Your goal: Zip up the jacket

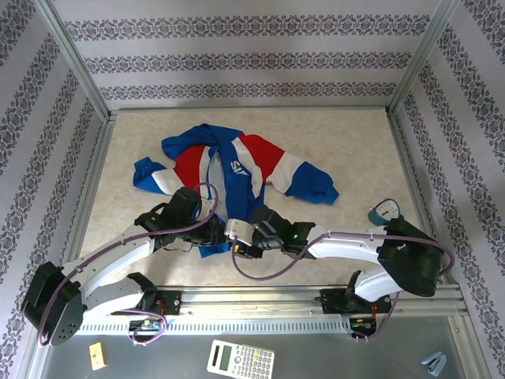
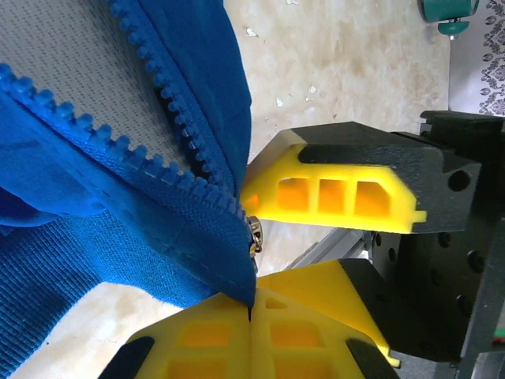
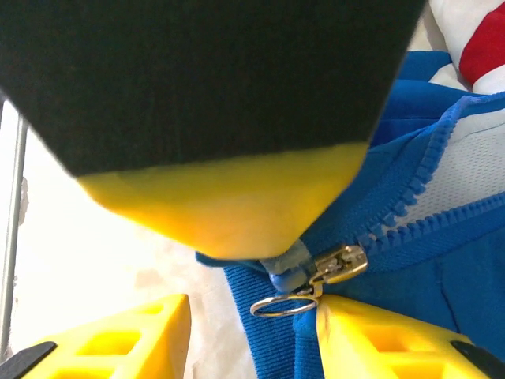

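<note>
Jacket lies spread flat about the middle of the bench, collar toward the far edge and hem toward the near edge. One sleeve reaches toward the left edge and the other toward the right edge. The jacket is royal blue, with red and white panels on chest and sleeves and white lettering on the chest.

Both arms meet at the hem. The left tool is closed, its yellow fingers pressed together on the blue hem fabric right at the bottom end of the zipper. The right tool stands open, its two yellow fingers well apart. The zipper slider sits just off their tips. Its ring pull hangs right beside one finger; whether metal and finger touch I cannot tell. In the left wrist view, one finger of the right tool lies just beside the slider, with the other lower down.

The slider sits low, at the hem. From it the two rows of blue teeth run apart, with pale mesh lining showing between them.

A teal object rests near the right edge of the bench, well apart from the jacket. A calculator lies beyond the near edge, past the rail that carries the arm bases.
</note>
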